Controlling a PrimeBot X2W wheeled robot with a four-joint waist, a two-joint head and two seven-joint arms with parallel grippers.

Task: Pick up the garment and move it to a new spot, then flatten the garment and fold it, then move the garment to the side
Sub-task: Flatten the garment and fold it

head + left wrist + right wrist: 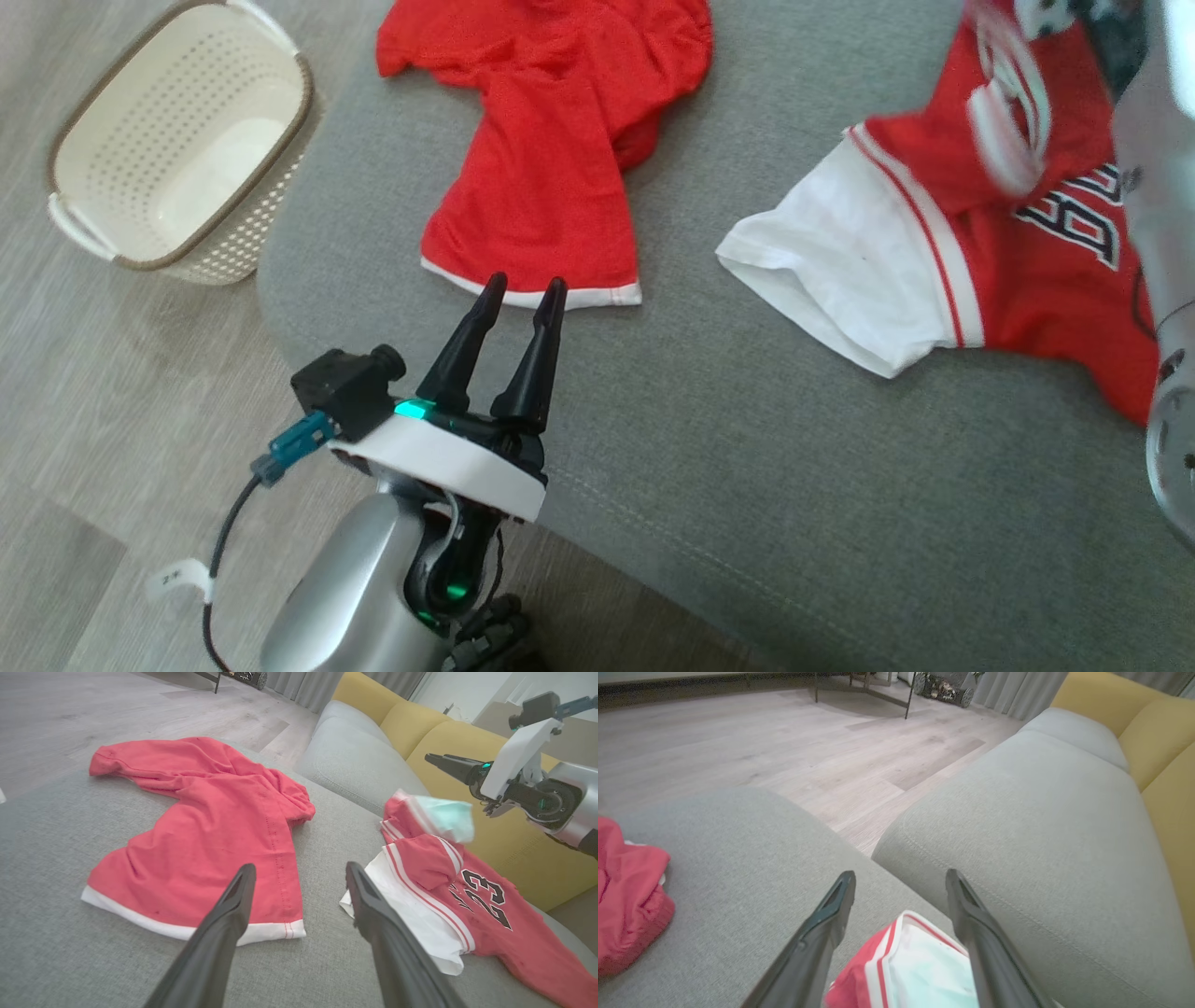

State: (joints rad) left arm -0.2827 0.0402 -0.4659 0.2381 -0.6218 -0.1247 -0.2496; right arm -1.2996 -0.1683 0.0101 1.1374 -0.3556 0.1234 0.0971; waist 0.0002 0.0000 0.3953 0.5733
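Hovering over the jersey, the right gripper is spread and empty. The left gripper, also spread, sits well left of the jersey.

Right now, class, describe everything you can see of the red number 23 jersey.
The jersey looks like soft knit cloth, red with wide white panels edged in thin red stripes and a dark, white-outlined 23. It lies crumpled, not flat, on the grey cushion at the robot's right. One striped fold stands up, blurred, under the open right gripper; whether they touch cannot be told.
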